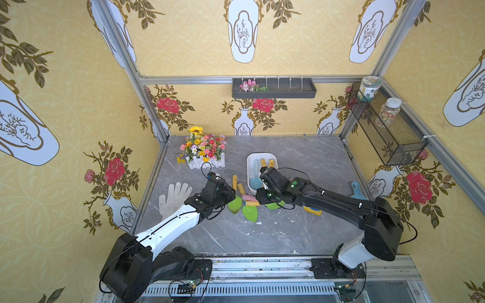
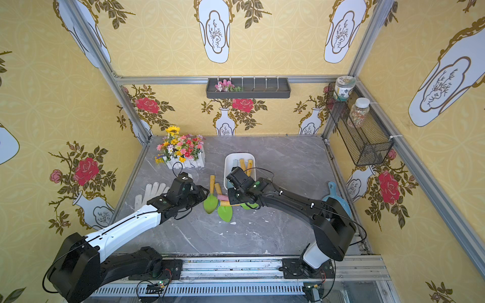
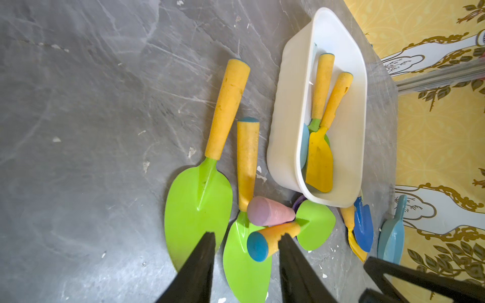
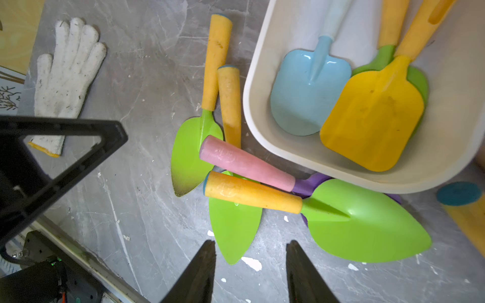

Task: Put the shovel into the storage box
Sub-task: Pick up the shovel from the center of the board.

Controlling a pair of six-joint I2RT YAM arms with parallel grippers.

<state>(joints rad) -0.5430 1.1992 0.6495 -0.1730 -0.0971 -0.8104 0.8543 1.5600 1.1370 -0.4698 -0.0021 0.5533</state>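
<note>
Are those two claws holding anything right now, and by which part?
Nothing is held. The left gripper and right gripper both hang open above the loose shovels.

Smooth, glossy white plastic is seen on the storage box (image 4: 258, 105), ahead of the right end effector (image 4: 250, 244). Just before its matt black fingers (image 4: 199, 275), a green shovel (image 4: 328, 212) is shown with a shiny lacquered blade and a matt, foam-like yellow handle. The counter (image 4: 131, 183) is finished like grey veined stone, dull and scratched. Off to one side, a glove (image 4: 65, 78) of soiled white knitted cloth is seen.
</note>
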